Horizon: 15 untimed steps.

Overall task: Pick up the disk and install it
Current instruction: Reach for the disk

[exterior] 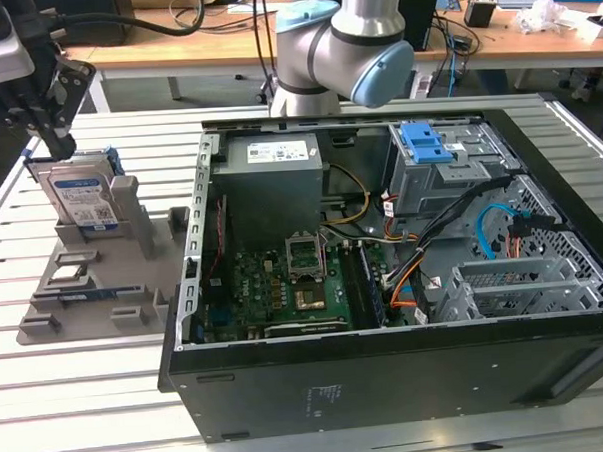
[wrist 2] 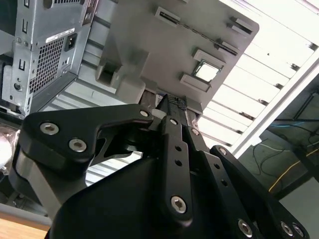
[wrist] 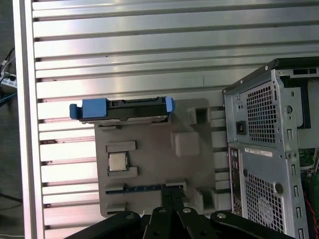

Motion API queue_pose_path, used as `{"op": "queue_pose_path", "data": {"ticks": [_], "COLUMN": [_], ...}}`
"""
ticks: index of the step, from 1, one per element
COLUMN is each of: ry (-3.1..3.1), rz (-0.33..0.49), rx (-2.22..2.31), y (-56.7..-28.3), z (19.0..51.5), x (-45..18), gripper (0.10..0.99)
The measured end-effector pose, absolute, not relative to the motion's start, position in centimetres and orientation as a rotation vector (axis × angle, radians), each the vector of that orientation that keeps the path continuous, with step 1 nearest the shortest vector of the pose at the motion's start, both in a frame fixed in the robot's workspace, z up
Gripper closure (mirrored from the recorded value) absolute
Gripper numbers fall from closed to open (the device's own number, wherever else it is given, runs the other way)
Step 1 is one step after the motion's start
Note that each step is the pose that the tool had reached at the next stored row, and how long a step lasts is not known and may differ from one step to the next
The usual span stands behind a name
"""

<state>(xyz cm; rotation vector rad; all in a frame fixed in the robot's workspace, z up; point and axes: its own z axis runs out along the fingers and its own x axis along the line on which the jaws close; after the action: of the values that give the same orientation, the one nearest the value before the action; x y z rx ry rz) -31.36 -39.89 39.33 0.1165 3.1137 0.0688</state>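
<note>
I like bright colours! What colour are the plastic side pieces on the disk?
Bright blue. The disk shows them best in the first wrist view.

Robotics lab bench set up for computer assembly

The work surface was a slotted aluminium table [exterior: 79, 406] of the sort used for bolting down rigs, and a grey and pale-blue robot arm [exterior: 354, 44] rose at its far edge. On the table lay an open black computer case [exterior: 408, 381] with its motherboard [exterior: 284, 287] and wiring exposed. Beside the case sat a grey moulded parts fixture [exterior: 85, 306], in which the disk [exterior: 85, 195] stood on edge. Behind the table ran wooden desks [exterior: 494, 42] strewn with cables [exterior: 163, 27], boxes and small electronic gear. In the second wrist view, loose cords [wrist 2: 284, 172] trailed over the floor past the table's edge.
</note>
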Motion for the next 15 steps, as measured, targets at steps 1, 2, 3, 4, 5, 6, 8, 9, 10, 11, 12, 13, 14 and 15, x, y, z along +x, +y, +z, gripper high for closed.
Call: {"op": "queue_pose_path", "data": {"ticks": [1,2,3,4,5,6,8,9,10,11,12,13,14,15], "ry": [3.114,3.114,3.114,3.114,3.114,3.114,3.114,3.114,3.114,3.114,3.114,3.114,3.114,3.114], "rz": [0.069,0.069,0.069,0.069,0.069,0.069,0.069,0.069,0.069,0.069,0.069,0.069,0.069,0.069], "rx": [0.117,0.117,0.117,0.117,0.117,0.117,0.117,0.117,0.116,0.117,0.117,0.117,0.117,0.116], "y": [-39.9,-39.9,-39.9,-39.9,-39.9,-39.9,-39.9,-39.9,-39.9,-39.9,-39.9,-39.9,-39.9,-39.9], "z": [39.3,39.3,39.3,39.3,39.3,39.3,39.3,39.3,39.3,39.3,39.3,39.3,39.3,39.3], "x": [-31.7,-31.9,-32.0,-32.3,-32.5,-32.7,-33.3,-33.5,-33.7,-33.9,-34.1,-34.3,-34.6,-34.8], "gripper": [0.980,0.980,0.980,0.980,0.980,0.980,0.980,0.980,0.980,0.980,0.980,0.980,0.980,0.980]}}
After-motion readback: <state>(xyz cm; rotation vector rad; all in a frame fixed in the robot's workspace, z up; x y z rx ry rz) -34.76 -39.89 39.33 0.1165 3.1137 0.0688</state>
